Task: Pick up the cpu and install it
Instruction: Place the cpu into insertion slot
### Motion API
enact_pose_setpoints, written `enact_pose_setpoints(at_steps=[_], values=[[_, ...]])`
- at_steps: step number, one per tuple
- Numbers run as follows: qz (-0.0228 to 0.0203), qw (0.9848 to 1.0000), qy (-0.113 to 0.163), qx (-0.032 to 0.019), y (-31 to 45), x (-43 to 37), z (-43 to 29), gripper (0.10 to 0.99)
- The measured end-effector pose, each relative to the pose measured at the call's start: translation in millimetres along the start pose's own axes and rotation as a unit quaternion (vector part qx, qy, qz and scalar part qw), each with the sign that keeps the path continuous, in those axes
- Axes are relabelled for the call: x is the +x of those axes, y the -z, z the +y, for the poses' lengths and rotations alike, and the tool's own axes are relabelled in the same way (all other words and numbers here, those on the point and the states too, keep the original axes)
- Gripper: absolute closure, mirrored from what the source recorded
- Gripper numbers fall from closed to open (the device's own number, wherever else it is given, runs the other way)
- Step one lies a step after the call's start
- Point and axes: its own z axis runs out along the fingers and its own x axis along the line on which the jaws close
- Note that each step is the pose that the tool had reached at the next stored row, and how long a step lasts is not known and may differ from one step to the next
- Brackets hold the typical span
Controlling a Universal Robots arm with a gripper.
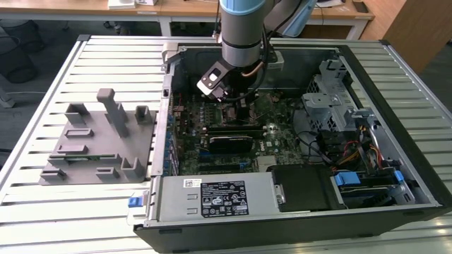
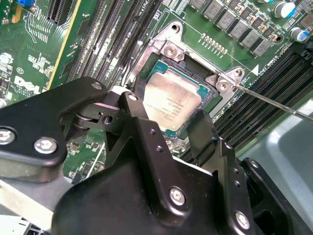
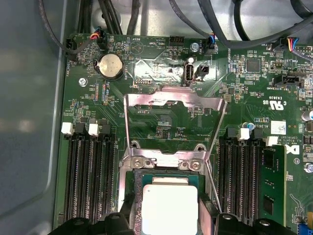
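Across the slatted table [image 1: 106, 58] you have two big items: the open computer case [image 1: 416, 174], which takes up the exterior view's right half, and a grey fixture plate [image 1: 84, 174] lying flat near the table's edge at the exterior view's left. One of the plate's holders carries a thin green strip; I cannot make out anything in the others.

Inside the case, the power supply [image 1: 211, 196] fills one end, the drive cage [image 1: 332, 106] stands along the wall at the exterior view's right, and the motherboard [image 1: 282, 137] covers the floor. The arm reaches down at the end of the case opposite the power supply.

By my reading, the task is well along. The cpu [image 2: 171, 98] lies level within the socket [image 2: 166, 46], its silvery top up and its green rim lined up with the socket's frame, so it looks placed rather than carried. The gripper [image 2: 165, 111] straddles the chip — it is open, not clamped on it.

The install does not look finished. The load plate [image 3: 173, 95] stands swung open over the board and is not yet closed over the chip.

Of the memory slots [image 3: 90, 181] flanking the socket, one holds a green module [image 3: 271, 181], while the others look bare.
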Motion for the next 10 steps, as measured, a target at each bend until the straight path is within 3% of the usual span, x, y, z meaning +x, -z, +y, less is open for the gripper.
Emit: enact_pose_setpoints(at_steps=[10], values=[[0.0034, 1.0, 0.0, -0.0001, -0.3, 2.9, 0.1, 0.471]])
